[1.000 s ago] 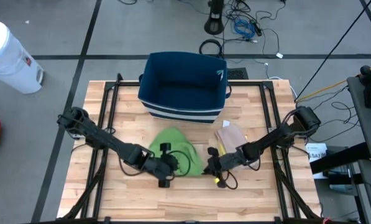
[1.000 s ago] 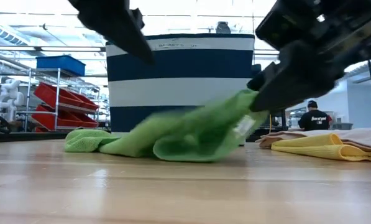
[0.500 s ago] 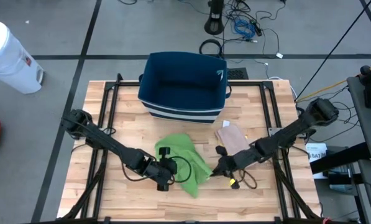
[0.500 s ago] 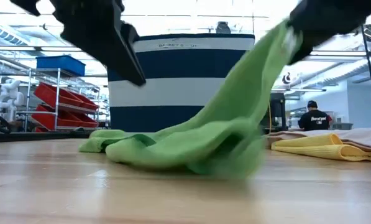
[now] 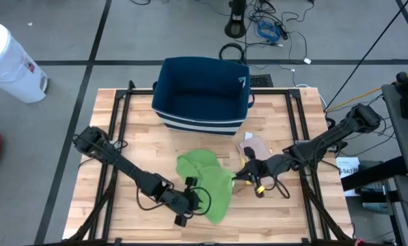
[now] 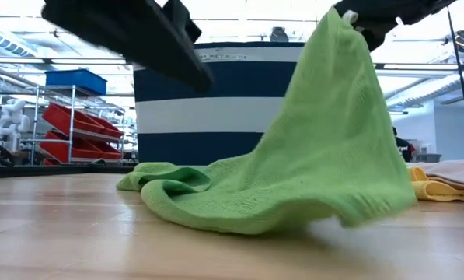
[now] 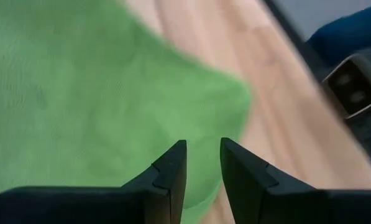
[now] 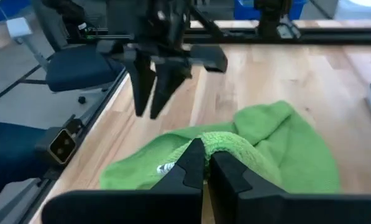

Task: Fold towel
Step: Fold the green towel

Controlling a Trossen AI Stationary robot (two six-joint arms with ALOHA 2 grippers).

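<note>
A green towel (image 5: 205,183) lies near the table's middle, in front of the navy basket. Its right part is raised in a sheet (image 6: 333,117), and its left part (image 6: 177,187) rests bunched on the wood. My right gripper (image 5: 239,176) is shut on the raised top of the towel (image 6: 342,22). My left gripper (image 5: 195,203) hovers over the towel's near part, slanting down, fingers a little apart (image 7: 203,149), with green cloth showing beneath them and nothing between them. My right gripper pinches a bunched fold at the towel's right edge (image 8: 217,144) between its two fingers, coming in from the table's right and slanting slightly down. The cloth hangs below the fingers as a sheet. Its lower hem (image 6: 371,211) reaches table height, and the left part lies on the table.
A navy basket with white stripes (image 5: 202,96) stands at the back centre. Beige and yellow cloths (image 5: 253,147) lie just right of the towel, also in the low view (image 6: 441,183). Black frame rails (image 5: 118,123) run along the table's sides. Bare wood shows at the near edge.
My right gripper has risen and drawn back toward the table's right with the towel's edge. The right part of the towel has been lifted into a hanging sheet while its left part stays on the table. My left gripper has moved toward the near edge and lower.
</note>
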